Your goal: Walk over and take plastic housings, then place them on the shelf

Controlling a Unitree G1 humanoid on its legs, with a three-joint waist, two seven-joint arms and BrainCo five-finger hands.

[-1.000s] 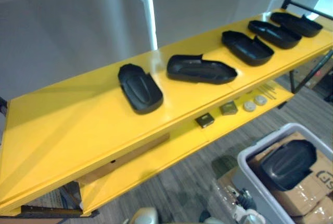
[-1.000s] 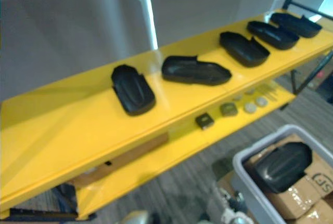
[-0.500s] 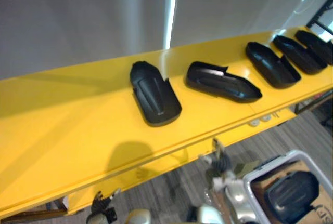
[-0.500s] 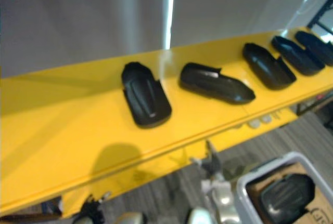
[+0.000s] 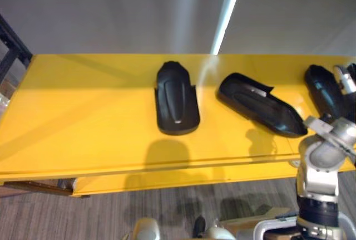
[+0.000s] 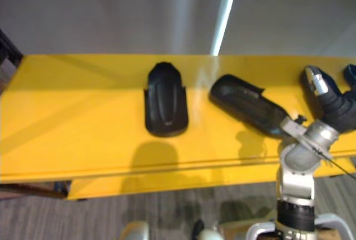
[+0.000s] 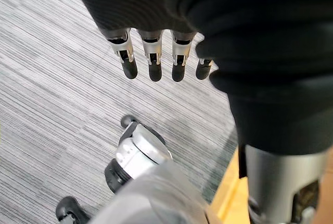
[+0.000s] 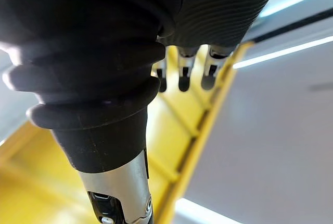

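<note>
The black oval plastic housing (image 5: 177, 106) lies with its hollow side up near the middle of the yellow flat shelf board (image 5: 83, 117). At 3 o'clock from it, apart from it, lies the black long plastic housing (image 5: 260, 105) with its hollow side up and its pointed end turned to about 4 o'clock. Further on at 3 o'clock is the third black housing (image 5: 324, 89), partly hidden behind the robot's arm.

The right hand (image 6: 335, 105) is raised at 3 o'clock in the head views, in front of the third black housing. I cannot tell whether it touches this housing. In the right wrist view its fingers (image 8: 182, 76) hang almost straight and side by side, with nothing between them, and the yellow shelf shows past them. The left hand (image 7: 148, 16) hangs low over the grey striped carpet (image 7: 47, 78). Its fingers (image 7: 152, 60) are straight and relaxed, and they hold nothing.

Behind the shelf, at 12 o'clock, stands a grey wall (image 5: 111, 11) with a white upright post (image 5: 227, 11) in front of it. Below the front edge of the board, at 6 o'clock, a lower yellow shelf (image 5: 167, 177) shows above the carpet.
</note>
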